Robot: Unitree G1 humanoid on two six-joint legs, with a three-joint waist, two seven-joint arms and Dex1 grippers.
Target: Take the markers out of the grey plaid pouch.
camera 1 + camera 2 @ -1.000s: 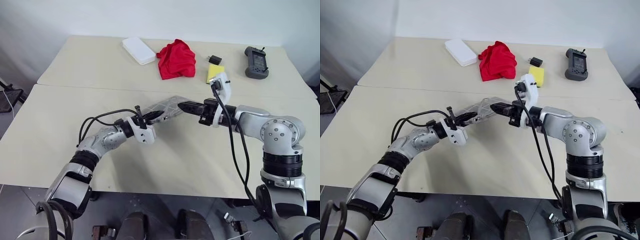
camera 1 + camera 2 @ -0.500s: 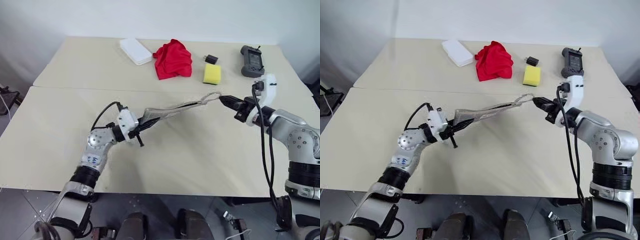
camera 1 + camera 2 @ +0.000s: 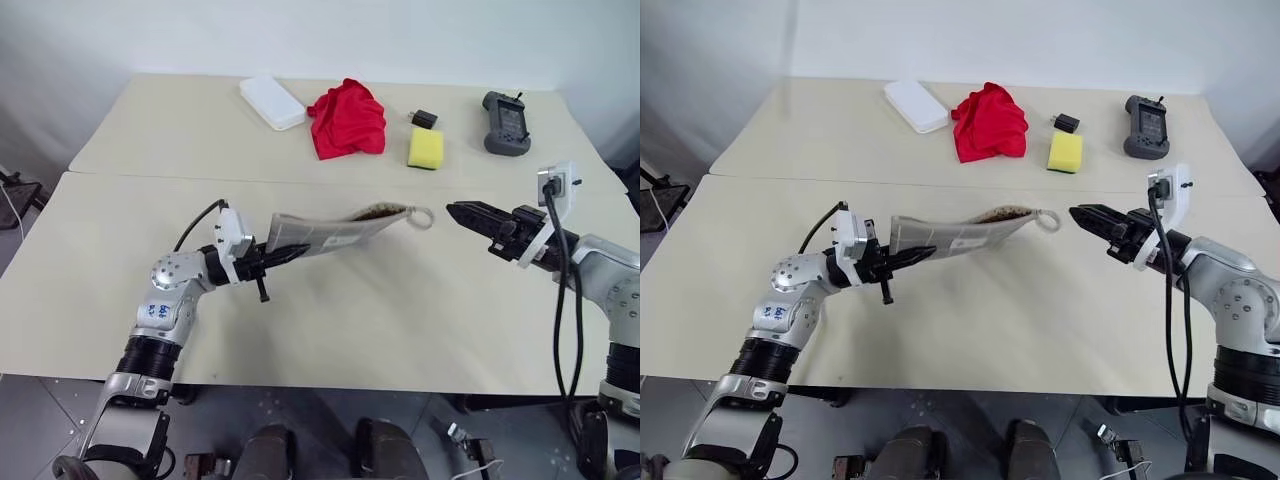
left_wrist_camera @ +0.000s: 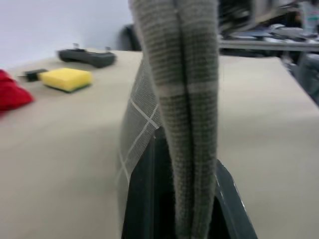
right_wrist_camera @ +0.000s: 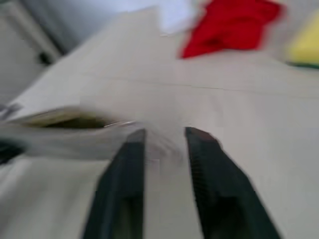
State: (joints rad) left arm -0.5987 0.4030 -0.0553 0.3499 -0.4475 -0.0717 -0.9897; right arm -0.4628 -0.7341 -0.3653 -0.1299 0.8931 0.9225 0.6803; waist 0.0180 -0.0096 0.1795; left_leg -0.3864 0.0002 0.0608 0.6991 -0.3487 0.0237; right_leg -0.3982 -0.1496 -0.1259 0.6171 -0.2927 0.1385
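Head views showed the left gripper [image 3: 272, 257] clamped on one end of the grey plaid pouch [image 3: 330, 229], which it held level above the middle of the near table [image 3: 380, 320], open mouth toward the right gripper [image 3: 462, 212], apart from it with nothing held; a red cloth [image 3: 348, 118] and yellow sponge [image 3: 424, 148] lay by the far edge. Left wrist view showed the pouch pinched between the black fingers [image 4: 144, 199]. Right wrist view showed its fingers [image 5: 124, 169] parted a little, the pouch's mouth beyond them.
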